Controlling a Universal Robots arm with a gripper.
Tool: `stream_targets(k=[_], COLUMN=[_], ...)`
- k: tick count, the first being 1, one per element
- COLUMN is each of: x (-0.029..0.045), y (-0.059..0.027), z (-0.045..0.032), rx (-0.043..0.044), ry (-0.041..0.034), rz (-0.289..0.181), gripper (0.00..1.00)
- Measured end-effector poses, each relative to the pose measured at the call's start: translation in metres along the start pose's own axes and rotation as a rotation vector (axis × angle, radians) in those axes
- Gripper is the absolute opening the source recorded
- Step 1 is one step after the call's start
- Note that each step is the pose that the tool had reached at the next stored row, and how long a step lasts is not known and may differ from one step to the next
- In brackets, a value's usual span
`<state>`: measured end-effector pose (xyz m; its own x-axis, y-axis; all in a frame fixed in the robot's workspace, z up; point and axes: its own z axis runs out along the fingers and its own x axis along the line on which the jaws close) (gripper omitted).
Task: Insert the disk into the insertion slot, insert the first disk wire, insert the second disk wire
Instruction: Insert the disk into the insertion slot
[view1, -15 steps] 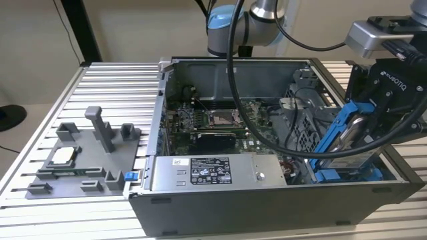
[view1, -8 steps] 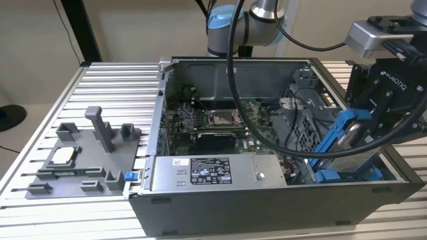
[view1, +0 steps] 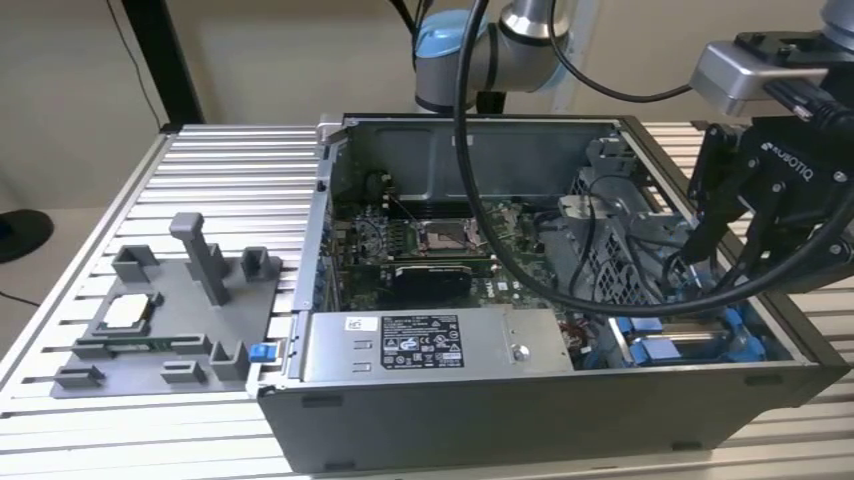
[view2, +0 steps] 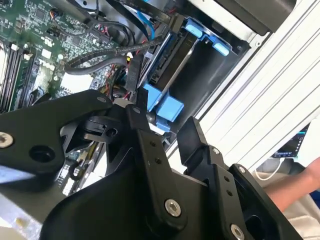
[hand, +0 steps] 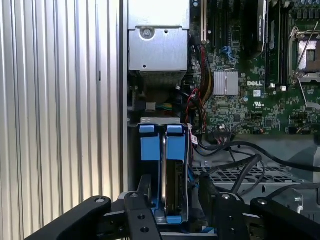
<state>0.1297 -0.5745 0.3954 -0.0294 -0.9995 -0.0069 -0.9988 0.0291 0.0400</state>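
Table (view1: 200, 160) of ribbed metal bears the open computer case (view1: 534, 420). Inside, at the exterior view's right, the insertion slot (hand: 160, 121) holds the disk (hand: 172, 180) on edge. The gripper (hand: 175, 189) hangs over it, fingers (hand: 207, 190) spread either side.

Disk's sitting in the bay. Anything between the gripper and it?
Nothing visible. In the first wrist view the gripper hangs right over the disk seated in the insertion slot, jaws open to either side of it. The black cables lie off toward the motherboard, not across the gap.
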Motion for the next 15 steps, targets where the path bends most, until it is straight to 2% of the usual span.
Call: stream_targets(k=[5,7,8,10,12,15], x=[-0.0012,-0.002,-0.0026,-0.005,-0.0081,-0.0135], y=[0.0002,0.0003,0.0003,0.0003,0.0004,0.0006], z=[-0.0051,-0.0052,-0.0052,-0.0051,-0.0047,-0.0041], rx=[0.0006,0.006,0.0117,0.0335,0.0509,0.066], ry=[-0.0002,-0.0001,-0.0002,-0.0006,-0.0009,-0.001], rz=[0.0,-0.001,-0.003,-0.009,-0.016,-0.031], gripper=[1.0,1.0,1.0,1.0,1.0,1.0])
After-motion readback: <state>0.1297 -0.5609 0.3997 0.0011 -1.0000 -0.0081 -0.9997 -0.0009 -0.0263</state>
